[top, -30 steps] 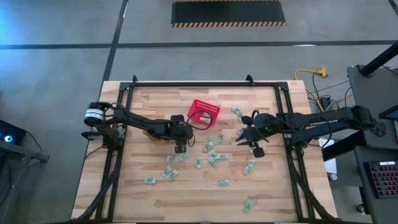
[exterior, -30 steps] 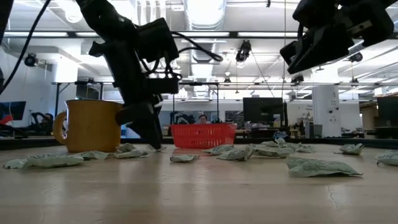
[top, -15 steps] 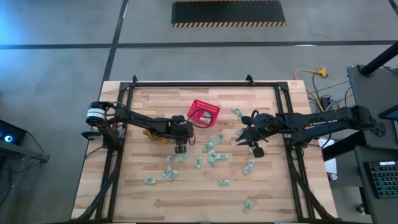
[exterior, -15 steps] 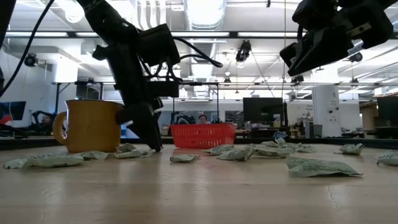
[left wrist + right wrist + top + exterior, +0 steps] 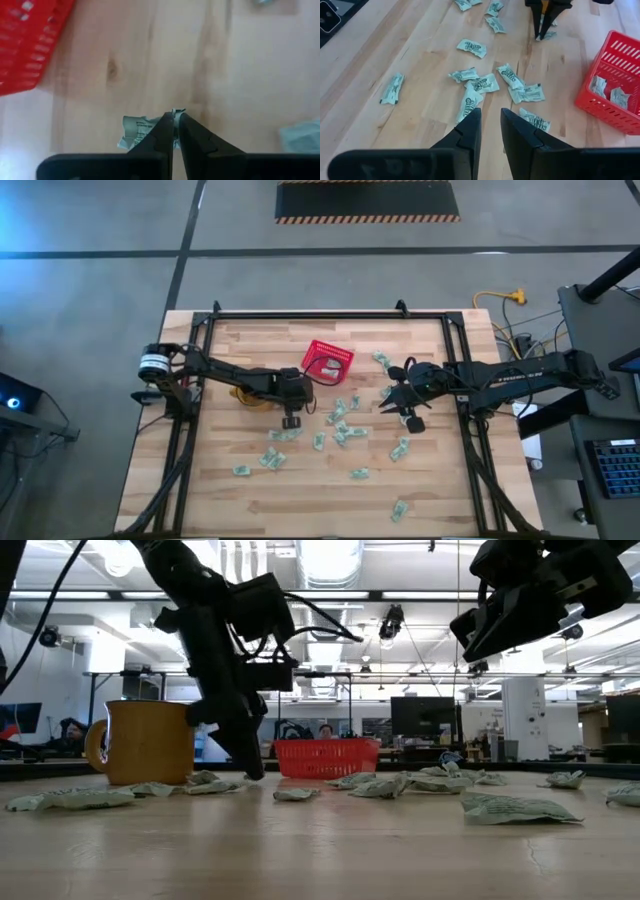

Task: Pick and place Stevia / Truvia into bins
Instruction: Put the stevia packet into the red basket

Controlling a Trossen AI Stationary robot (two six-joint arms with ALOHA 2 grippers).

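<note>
Wooden counter point(image 5: 200, 490): left hand point(image 5: 174, 119) pinched shut on one sachet's point(image 5: 136, 131) edge; so thin a grip could slip when lifting toward the basket point(image 5: 27, 45) beside it.

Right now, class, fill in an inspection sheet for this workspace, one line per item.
Surface: wooden table inside a dark frame.
Job's things: red basket holding two sachets; many loose sachets scattered mid-table.
Clutter: yellow mug.
Grippers: left tool shut on one sachet near the basket; right tool raised above the sachets, fingers slightly apart, holding nothing.
Cables: yellow cord on the floor beside the table.
Surroundings: concrete floor, striped mat.
</note>
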